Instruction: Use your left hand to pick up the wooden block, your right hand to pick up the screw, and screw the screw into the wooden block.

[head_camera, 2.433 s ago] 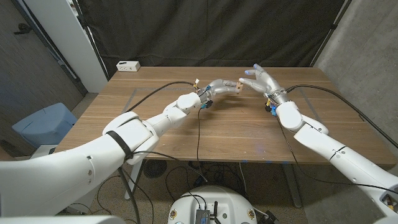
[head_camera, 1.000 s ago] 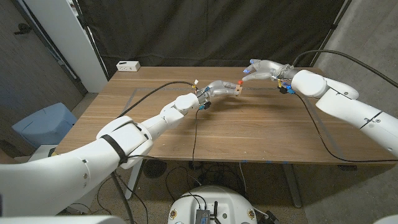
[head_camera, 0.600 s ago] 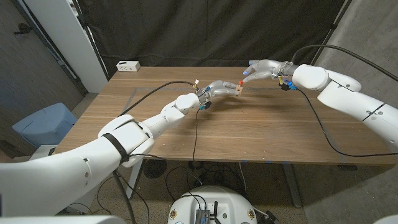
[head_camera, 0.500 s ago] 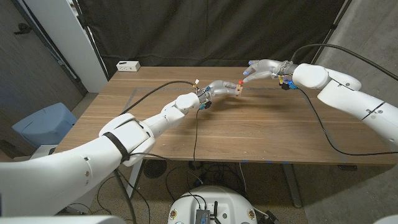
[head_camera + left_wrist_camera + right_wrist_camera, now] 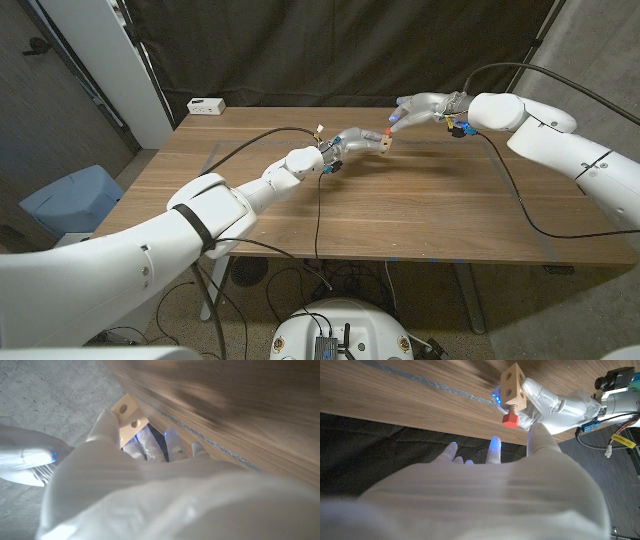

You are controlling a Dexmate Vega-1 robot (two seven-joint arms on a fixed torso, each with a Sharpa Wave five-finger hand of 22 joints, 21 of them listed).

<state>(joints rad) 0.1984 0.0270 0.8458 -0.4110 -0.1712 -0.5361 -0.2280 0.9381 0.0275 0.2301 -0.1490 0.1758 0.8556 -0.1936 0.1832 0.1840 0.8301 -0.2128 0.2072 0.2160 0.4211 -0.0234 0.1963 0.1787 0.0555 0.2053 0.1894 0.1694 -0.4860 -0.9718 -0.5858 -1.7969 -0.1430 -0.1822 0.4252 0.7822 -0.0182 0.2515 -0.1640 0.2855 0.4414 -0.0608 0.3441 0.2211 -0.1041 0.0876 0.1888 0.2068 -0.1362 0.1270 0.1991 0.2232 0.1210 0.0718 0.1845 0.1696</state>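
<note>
Left hand (image 5: 352,139) grips the wooden block (image 5: 384,146); right hand (image 5: 415,109), fingers apart, holds nothing; re-pinch the red-headed screw (image 5: 510,420) squarely, then turn.

Left hand (image 5: 352,141) gripping, right hand (image 5: 418,108) open alongside

The small light wooden block with round holes (image 5: 512,384) has a red-headed screw (image 5: 510,418) stuck in it. The left hand (image 5: 554,404) holds the block by the brown wooden surface (image 5: 395,395). The right hand (image 5: 485,490) is close, its fingers (image 5: 494,445) apart.
</note>
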